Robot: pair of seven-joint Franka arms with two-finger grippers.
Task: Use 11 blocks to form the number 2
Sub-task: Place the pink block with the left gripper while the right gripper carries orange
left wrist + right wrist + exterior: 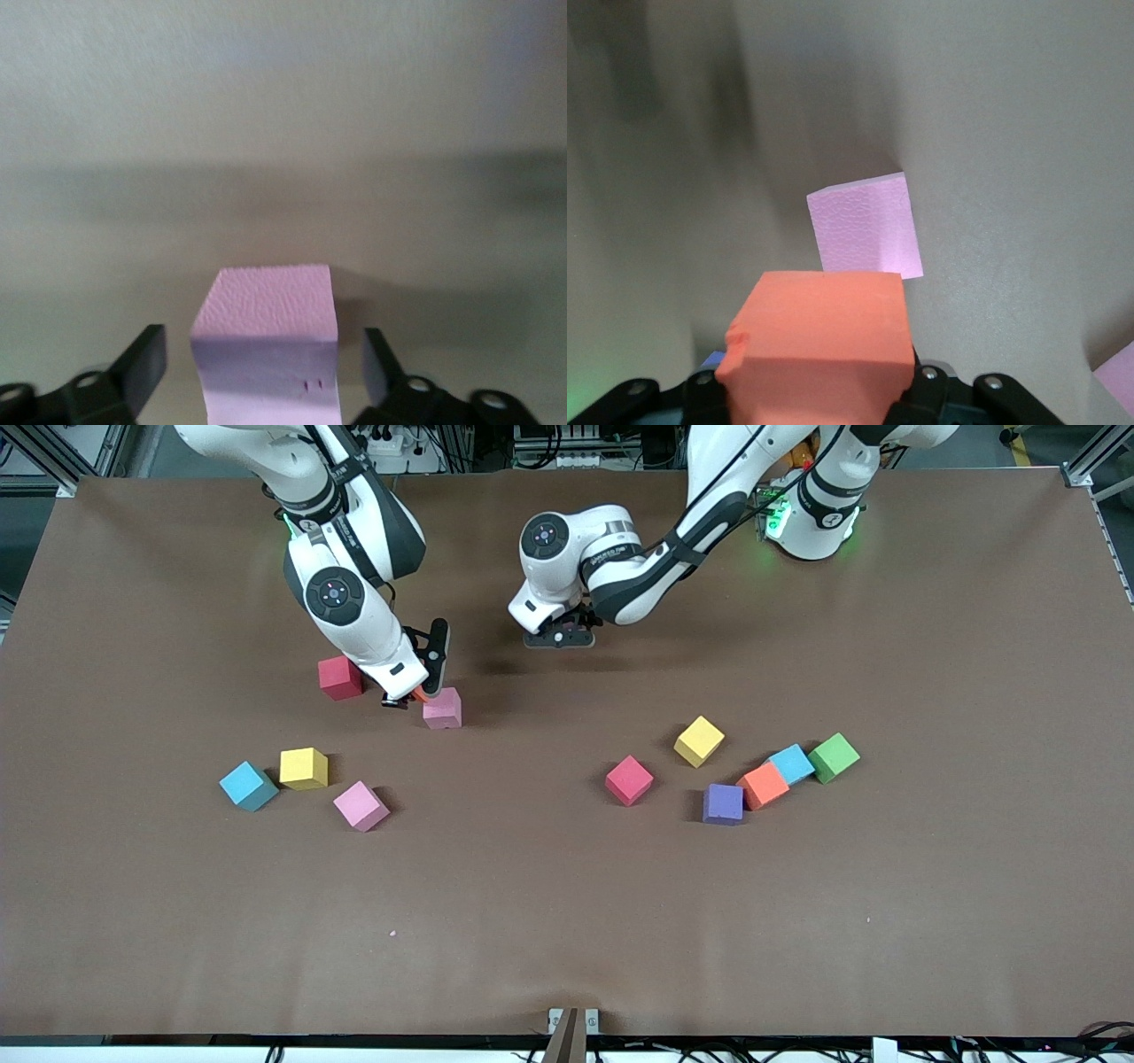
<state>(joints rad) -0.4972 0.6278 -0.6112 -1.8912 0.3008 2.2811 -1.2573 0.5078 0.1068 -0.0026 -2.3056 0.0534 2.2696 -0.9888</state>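
The brown matte table point(567, 921) carries the scattered blocks; four at the right stand in a slanting row.

Left gripper point(560, 636): low over the table toward the arms' bases. Its fingers point(142, 363) stand wide on either side of a pink foam cube point(266, 305), with a gap on each side.

Right gripper point(415, 691): clamped on an orange foam cube point(819, 336), well above the table near a second pink cube point(442, 708).

Count on the table in the front view:
- pink: two, including a pink cube nearer the camera point(361, 806)
- yellow: two point(303, 769) point(699, 741)
- light blue: two point(247, 786) point(791, 763)
- dark red: one point(340, 677)
- pinkish red: one point(629, 779)
- purple: one point(723, 804)
- orange: one point(763, 786)
- green: one point(834, 757)
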